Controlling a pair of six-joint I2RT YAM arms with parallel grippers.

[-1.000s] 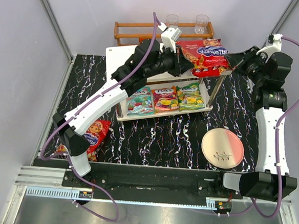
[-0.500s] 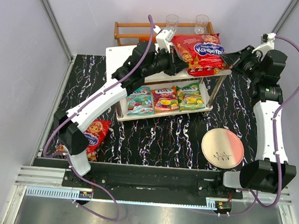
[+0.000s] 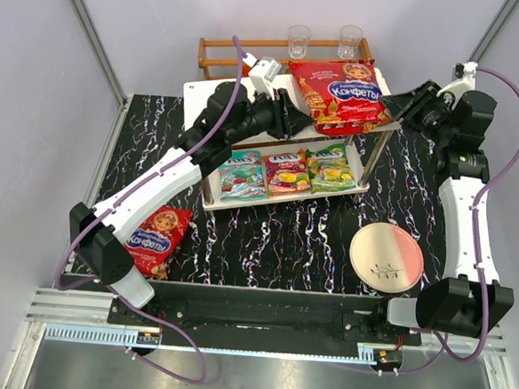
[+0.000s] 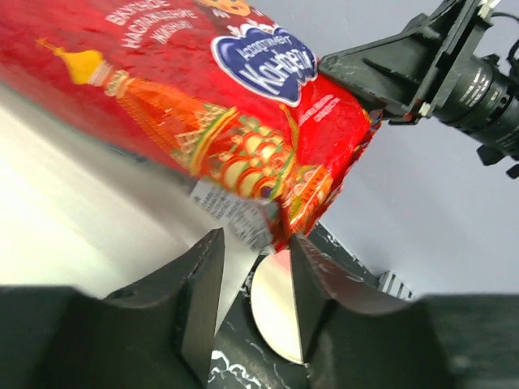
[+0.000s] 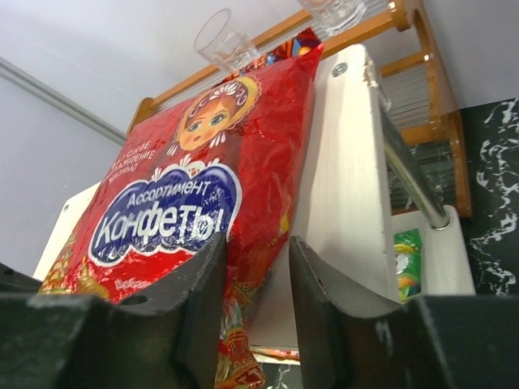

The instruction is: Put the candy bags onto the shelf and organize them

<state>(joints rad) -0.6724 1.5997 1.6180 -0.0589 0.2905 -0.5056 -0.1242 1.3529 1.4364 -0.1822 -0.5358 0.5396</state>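
One large red candy bag (image 3: 342, 93) lies on the top tier of the white shelf (image 3: 202, 94), toward its right end. My left gripper (image 3: 289, 118) is open at the bag's left corner and my right gripper (image 3: 399, 105) is open at its right edge. In the left wrist view the bag (image 4: 203, 105) hangs just above my open left gripper (image 4: 255, 243). In the right wrist view the bag (image 5: 186, 203) touches the left finger of my open right gripper (image 5: 255, 251). The teal (image 3: 243, 176), red-orange (image 3: 286, 172) and green-yellow (image 3: 330, 168) small bags lie on the lower tier. The second large red bag (image 3: 154, 238) lies on the table at the left.
A pink-and-cream plate (image 3: 385, 261) sits on the black marbled table at the front right. A brown wooden rack (image 3: 243, 53) with two glasses (image 3: 298, 37) stands behind the shelf. Grey walls close in both sides.
My left gripper has let go of the large red bag and drawn back to the left. The bag now lies flatter on the top tier. The right gripper has shifted slightly.
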